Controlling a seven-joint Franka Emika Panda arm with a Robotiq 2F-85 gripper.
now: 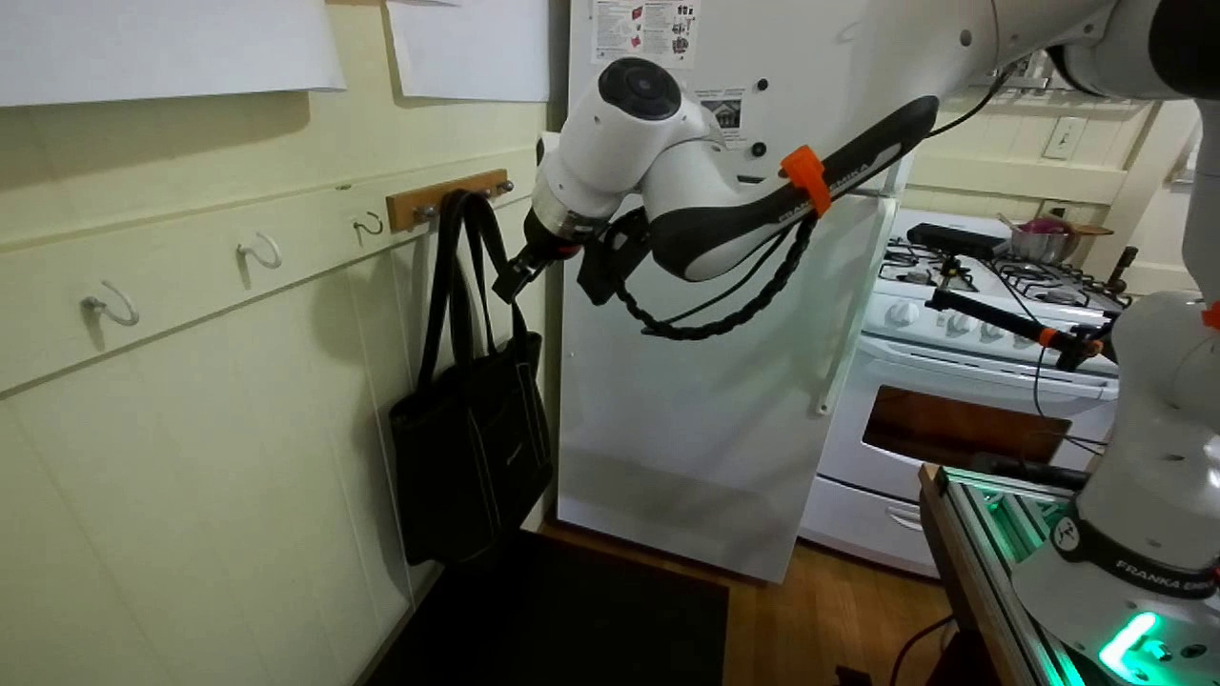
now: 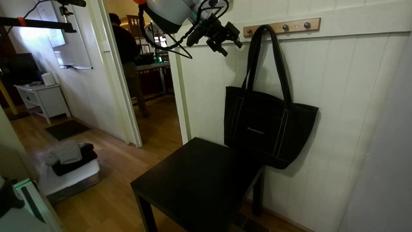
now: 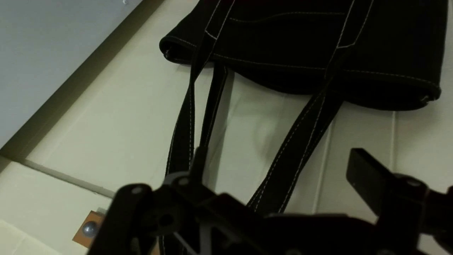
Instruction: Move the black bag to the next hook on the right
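The black bag (image 1: 467, 457) hangs by its strap handles from the wooden peg rack (image 2: 296, 26) on the wall. The bag also shows in an exterior view (image 2: 267, 125) and at the top of the wrist view (image 3: 300, 42). The straps cover the peg that bears it. Bare round knobs show on both sides of the straps. My gripper (image 2: 231, 48) is open and empty, beside the straps and in front of the wall. It also shows in an exterior view (image 1: 515, 278). In the wrist view the gripper's fingers (image 3: 277, 156) stand wide apart, with both straps seen beyond the gap.
White hooks (image 1: 259, 251) and a small dark hook (image 1: 369, 224) sit on the wall rail. A white fridge (image 1: 686, 429) stands close beside the bag. A black table (image 2: 193, 180) stands below the bag. Papers (image 1: 467, 48) hang above the rail.
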